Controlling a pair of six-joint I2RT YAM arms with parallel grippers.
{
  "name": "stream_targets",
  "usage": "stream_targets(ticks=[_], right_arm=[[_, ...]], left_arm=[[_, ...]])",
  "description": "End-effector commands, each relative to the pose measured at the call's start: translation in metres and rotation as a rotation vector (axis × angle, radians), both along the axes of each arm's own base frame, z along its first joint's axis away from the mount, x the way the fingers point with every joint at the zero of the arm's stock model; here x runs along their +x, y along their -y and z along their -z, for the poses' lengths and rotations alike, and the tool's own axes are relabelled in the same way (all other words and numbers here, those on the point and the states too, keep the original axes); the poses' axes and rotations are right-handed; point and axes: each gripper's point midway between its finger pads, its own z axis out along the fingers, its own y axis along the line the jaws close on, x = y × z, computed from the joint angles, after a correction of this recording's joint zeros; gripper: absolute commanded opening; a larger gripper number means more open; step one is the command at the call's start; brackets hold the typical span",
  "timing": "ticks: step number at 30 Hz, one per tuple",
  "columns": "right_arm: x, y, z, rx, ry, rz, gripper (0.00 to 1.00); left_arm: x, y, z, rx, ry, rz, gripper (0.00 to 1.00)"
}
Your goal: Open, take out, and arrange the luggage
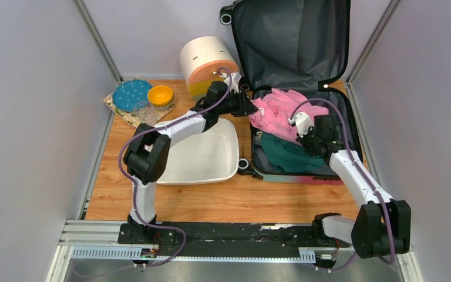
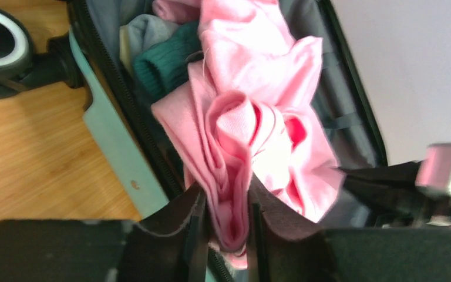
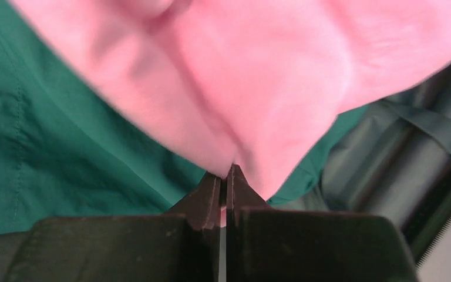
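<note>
Two tools are clamped on one pink garment (image 1: 273,111) inside the open luggage (image 1: 293,41), which lies at the bench's (image 1: 211,200) far right. We see the left tool (image 2: 226,205) pinching a fold at its left rim, and the right tool (image 3: 224,176) nipping cloth above a green garment (image 3: 64,147).

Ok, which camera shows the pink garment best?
Top external: it shows the whole pink garment bunched in the open suitcase. The left wrist shows much of it, up from the fold pinched between its fingers; the right wrist, a broad spread of it above its closed fingertips.
</note>
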Motion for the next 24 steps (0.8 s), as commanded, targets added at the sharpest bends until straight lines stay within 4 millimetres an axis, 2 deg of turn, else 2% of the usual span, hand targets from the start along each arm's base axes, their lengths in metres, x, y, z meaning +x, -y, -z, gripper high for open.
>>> stream_targets(ticks=[1,2,3,4,5,6,8,11,13,17,18,22,24], right_arm=[[0.024,-0.004,-0.077,0.052,0.198,0.016,0.0],[0.026,-0.004,-0.084,0.064,0.211,0.024,0.0],[0.028,-0.006,-0.092,0.08,0.224,0.024,0.0],[0.033,-0.008,-0.105,0.1,0.25,0.028,0.0],[0.035,-0.008,-0.111,0.11,0.255,0.036,0.0],[0.039,-0.008,-0.112,0.118,0.25,0.042,0.0],[0.045,-0.008,-0.123,0.136,0.264,0.051,0.0],[0.054,-0.006,-0.125,0.145,0.26,0.063,0.0],[0.056,-0.004,-0.128,0.152,0.267,0.07,0.0],[0.061,0.002,-0.14,0.178,0.29,0.1,0.0],[0.061,0.001,-0.145,0.182,0.3,0.1,0.0],[0.06,0.001,-0.149,0.188,0.31,0.095,0.0],[0.06,0.002,-0.152,0.192,0.316,0.094,0.0]], left_arm=[[0.003,-0.022,-0.042,0.028,0.195,0.08,0.46],[0.001,-0.027,-0.04,0.067,0.261,0.13,0.61],[-0.003,-0.033,-0.05,0.07,0.308,0.159,0.76],[-0.008,-0.04,-0.054,0.062,0.343,0.214,0.8],[-0.012,-0.046,-0.054,0.077,0.421,0.258,0.8],[-0.018,-0.051,-0.067,0.071,0.487,0.295,0.8],[-0.029,-0.055,-0.076,0.125,0.646,0.401,0.81],[-0.052,-0.048,-0.07,0.2,0.807,0.536,0.81],[-0.059,-0.044,-0.06,0.252,0.862,0.587,0.82],[-0.071,-0.021,-0.047,0.326,1.041,0.684,0.83],[-0.08,-0.009,-0.045,0.326,1.069,0.715,0.83],[-0.083,0.015,-0.032,0.379,1.169,0.754,0.84],[-0.078,0.024,-0.026,0.402,1.2,0.76,0.84]])
